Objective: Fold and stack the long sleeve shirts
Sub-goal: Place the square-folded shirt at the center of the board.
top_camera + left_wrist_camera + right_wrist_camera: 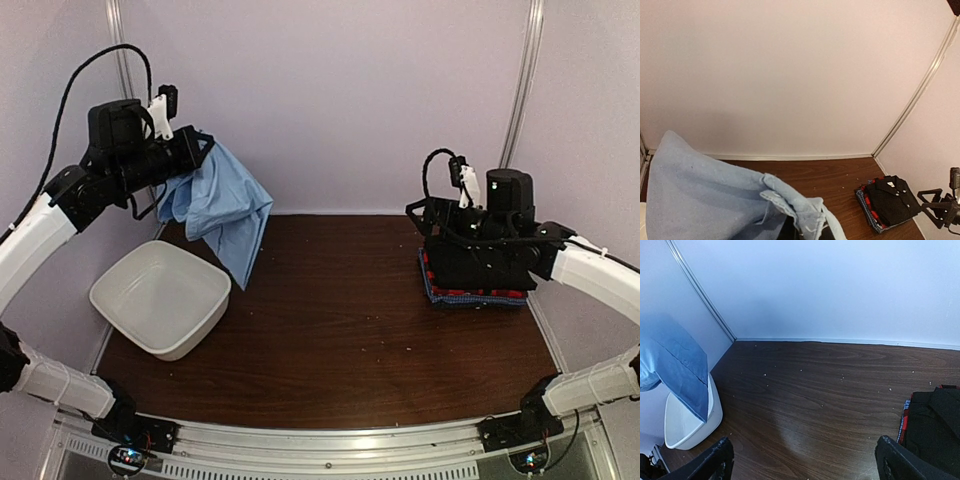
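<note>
My left gripper [203, 143] is raised high at the back left, shut on the light blue shirt [225, 205]. The shirt hangs bunched from it, its lowest corner reaching down beside the tub. In the left wrist view the shirt [705, 195] covers the fingers at the bottom edge. My right gripper [425, 225] is open wide and empty, hovering at the left side of the folded stack [470, 290]. The stack is black on top, with red and blue check beneath [890, 200]. The right wrist view shows both fingertips [715, 462] spread over bare table, with the stack [932, 425] at the right.
A white plastic tub [160, 298] stands empty at the left of the dark wood table [340, 320]; it also shows in the right wrist view [690, 432]. Pale walls close the back and sides. Small crumbs dot the table.
</note>
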`<action>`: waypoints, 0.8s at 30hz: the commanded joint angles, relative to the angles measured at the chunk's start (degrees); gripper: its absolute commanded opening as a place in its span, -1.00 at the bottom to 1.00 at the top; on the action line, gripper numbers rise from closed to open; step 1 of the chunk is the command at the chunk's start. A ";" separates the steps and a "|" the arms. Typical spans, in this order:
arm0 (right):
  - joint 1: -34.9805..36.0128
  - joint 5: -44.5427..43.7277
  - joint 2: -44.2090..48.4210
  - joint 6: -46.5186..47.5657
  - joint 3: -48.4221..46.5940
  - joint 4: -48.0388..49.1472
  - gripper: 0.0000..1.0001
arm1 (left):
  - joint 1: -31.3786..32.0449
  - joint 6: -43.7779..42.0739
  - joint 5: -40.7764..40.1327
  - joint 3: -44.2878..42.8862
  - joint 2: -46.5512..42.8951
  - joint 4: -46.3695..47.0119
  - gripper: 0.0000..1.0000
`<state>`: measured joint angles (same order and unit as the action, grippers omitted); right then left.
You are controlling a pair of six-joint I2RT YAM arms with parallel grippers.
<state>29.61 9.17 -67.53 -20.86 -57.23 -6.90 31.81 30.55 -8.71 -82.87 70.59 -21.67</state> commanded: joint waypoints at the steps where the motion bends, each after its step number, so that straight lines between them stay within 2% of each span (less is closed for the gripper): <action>1: 0.10 -1.79 0.27 1.54 -3.80 -1.77 1.00 | 7.12 -5.01 0.54 -5.76 3.47 10.03 -1.00; 9: 0.10 -4.06 3.41 2.64 -4.69 -3.95 0.99 | 21.85 -7.90 -2.04 -12.44 9.47 12.59 -1.00; 12: 0.10 -4.74 4.42 2.95 -5.23 -4.90 1.00 | 25.43 -7.64 -3.09 -13.98 10.27 12.98 -1.00; 19: 0.10 -5.36 4.90 3.02 -6.20 -5.27 1.00 | 25.61 -5.90 -6.75 -19.43 15.11 8.51 -1.00; 21: 0.11 -5.27 4.07 2.93 -6.39 -5.37 1.00 | 23.41 -4.80 -4.59 -24.04 19.33 4.82 -1.00; 24: 0.10 -5.01 2.05 2.70 -6.42 -5.82 1.00 | 18.19 -0.43 4.92 -27.20 27.03 1.24 -1.00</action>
<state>29.61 5.06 -63.42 -18.31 -62.15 -11.44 55.94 25.50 -11.35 -106.06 89.17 -17.74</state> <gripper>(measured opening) 0.997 0.055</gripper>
